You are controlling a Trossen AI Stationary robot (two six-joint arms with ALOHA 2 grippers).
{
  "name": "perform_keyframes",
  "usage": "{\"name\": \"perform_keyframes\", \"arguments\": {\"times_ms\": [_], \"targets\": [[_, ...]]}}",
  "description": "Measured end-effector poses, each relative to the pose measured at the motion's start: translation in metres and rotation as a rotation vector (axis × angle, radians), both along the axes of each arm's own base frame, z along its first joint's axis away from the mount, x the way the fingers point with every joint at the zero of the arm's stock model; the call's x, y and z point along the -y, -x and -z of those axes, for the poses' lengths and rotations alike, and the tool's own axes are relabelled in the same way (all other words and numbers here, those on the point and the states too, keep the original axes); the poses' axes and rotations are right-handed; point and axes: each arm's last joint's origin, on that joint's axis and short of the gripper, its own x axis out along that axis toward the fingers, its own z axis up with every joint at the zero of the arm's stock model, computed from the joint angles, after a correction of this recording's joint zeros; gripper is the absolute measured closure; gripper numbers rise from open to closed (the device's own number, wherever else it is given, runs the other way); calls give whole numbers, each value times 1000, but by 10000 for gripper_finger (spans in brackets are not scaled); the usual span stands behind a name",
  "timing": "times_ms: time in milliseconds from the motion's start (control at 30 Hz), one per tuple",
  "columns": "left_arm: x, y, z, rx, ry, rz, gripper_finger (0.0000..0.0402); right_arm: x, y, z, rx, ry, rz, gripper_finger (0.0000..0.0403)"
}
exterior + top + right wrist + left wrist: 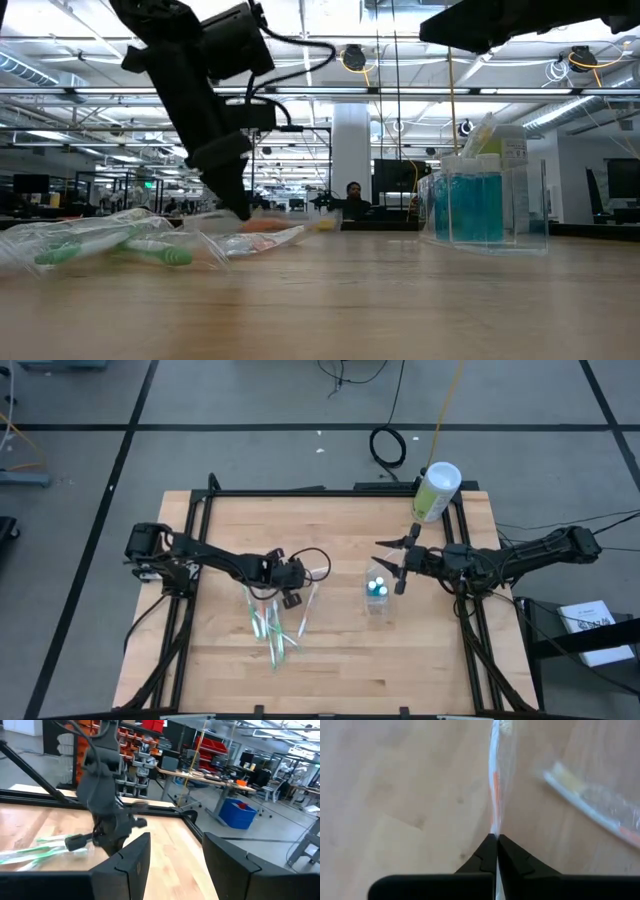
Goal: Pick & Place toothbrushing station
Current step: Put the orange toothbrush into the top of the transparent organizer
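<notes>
At table centre-left | left gripper [496, 840] clamped on a blurred, seemingly wrapped toothbrush [495, 780] | right gripper [172, 852] apart

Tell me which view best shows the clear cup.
The low view: the clear cup stands upright in full side profile with teal contents. The high view shows only its top beside the right gripper. Neither wrist view shows it.

No text, brand, number or sign can be read in any view. A label is seen on the canister behind the clear cup [487, 190] in the low view, and printed marks on a white sheet [588, 618] beside the table in the high view, but neither can be made out.
</notes>
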Motion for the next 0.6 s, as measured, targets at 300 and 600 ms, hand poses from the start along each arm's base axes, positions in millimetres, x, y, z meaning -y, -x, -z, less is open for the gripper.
{"name": "perform_keyframes", "arguments": {"times_ms": [300, 600], "targets": [[-1, -4, -43, 228, -184, 39, 400, 0, 0, 0, 4, -7, 18, 232], [2, -17, -82, 563, -117, 346, 401, 2, 1, 4, -28, -19, 84, 232]]}}
